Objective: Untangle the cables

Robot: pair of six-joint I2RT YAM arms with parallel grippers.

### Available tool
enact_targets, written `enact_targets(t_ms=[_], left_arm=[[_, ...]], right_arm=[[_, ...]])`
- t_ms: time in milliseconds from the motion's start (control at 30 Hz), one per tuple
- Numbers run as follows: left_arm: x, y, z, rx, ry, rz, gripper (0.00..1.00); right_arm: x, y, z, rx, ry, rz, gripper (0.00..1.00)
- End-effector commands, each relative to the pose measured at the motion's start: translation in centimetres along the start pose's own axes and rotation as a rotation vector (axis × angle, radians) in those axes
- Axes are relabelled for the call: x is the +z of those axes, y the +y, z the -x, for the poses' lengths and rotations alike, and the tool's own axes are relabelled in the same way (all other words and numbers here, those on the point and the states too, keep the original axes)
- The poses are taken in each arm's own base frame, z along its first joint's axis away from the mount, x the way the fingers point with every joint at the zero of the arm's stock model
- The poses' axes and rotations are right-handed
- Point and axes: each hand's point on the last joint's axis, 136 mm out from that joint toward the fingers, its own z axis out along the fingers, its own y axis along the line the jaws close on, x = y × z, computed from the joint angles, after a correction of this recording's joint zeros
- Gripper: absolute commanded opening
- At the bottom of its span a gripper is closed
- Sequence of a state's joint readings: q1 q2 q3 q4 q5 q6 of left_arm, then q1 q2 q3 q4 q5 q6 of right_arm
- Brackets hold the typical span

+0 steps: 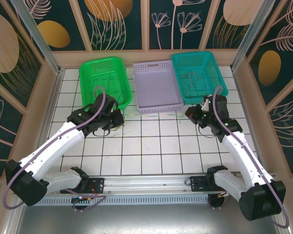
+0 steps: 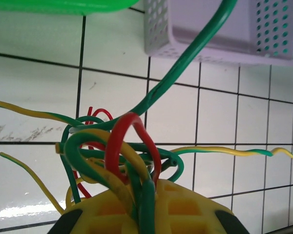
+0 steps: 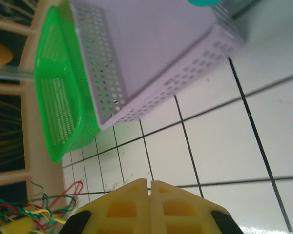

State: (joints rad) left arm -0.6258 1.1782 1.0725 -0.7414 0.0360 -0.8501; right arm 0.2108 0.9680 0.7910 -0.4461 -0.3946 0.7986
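**Desk:** From above, where does the bundle sit?

**Photographer:** The cables (image 1: 113, 127) hang in a small knot above the white tiled table (image 1: 151, 146). The knot is in front of the green basket (image 1: 106, 80), at the tip of the left gripper (image 1: 116, 119). The strands are too thin there to show which way they run. The right gripper (image 1: 191, 113) hangs near the front corners of the lilac basket (image 1: 157, 87) and the teal basket (image 1: 199, 73). All three baskets are perforated plastic, and a few thin dark wires (image 1: 191, 78) lie in the teal one.

**Desk:** And the left wrist camera?

**Photographer:** The left gripper (image 2: 142, 195), with yellow waffle-moulded fingers, is clamped on the cables (image 2: 122, 156). Glossy green, red and yellow loops bunch just above the fingers. One green strand runs up and to the right across the wall of the lilac basket (image 2: 219, 34). Yellow-and-green strands trail left and right, roughly level above the tiles.

**Desk:** The right wrist?

**Photographer:** The right gripper (image 3: 150, 187) has its yellow fingers pressed together, pad to pad, over the tiles. Beyond it, the lilac basket (image 3: 151, 53) stands just beside the green basket (image 3: 63, 97). The cables (image 3: 24, 212) show at lower left as a red, green and yellow tuft.
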Motion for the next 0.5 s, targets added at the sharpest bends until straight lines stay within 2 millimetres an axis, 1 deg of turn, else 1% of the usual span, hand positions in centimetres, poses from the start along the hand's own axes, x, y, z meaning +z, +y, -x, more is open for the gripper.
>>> enact_targets(t_ms=[0, 33, 100, 133, 167, 233, 333, 467], left_arm=[[-0.6, 3.1, 0.8, -0.036, -0.071, 0.118, 0.00], [-0.6, 3.5, 0.7, -0.034, -0.070, 0.137, 0.00], [-0.4, 4.1, 0.3, -0.019, -0.065, 0.158, 0.00], [-0.2, 4.5, 0.0, -0.013, -0.054, 0.164, 0.01], [0.1, 4.6, -0.4, -0.003, -0.044, 0.160, 0.05], [1.1, 4.9, -1.5, 0.014, -0.009, 0.142, 0.10], [2.5, 5.3, -2.8, 0.033, 0.033, 0.117, 0.13], [4.1, 6.8, -4.5, 0.063, 0.088, 0.147, 0.21]], right_arm=[[-2.2, -3.0, 2.6, 0.229, -0.135, -0.155, 0.00], [-3.0, -3.3, 3.2, 0.256, -0.170, -0.180, 0.00], [-4.6, -3.3, 4.6, 0.294, -0.237, -0.191, 0.00], [-5.4, -3.0, 5.4, 0.313, -0.270, -0.180, 0.00], [-6.0, -2.6, 6.0, 0.327, -0.294, -0.163, 0.00], [-6.8, -1.2, 7.2, 0.339, -0.331, -0.117, 0.00], [-6.7, 0.1, 7.5, 0.354, -0.306, -0.089, 0.00], [-6.7, 0.4, 7.3, 0.334, -0.307, -0.100, 0.00]])
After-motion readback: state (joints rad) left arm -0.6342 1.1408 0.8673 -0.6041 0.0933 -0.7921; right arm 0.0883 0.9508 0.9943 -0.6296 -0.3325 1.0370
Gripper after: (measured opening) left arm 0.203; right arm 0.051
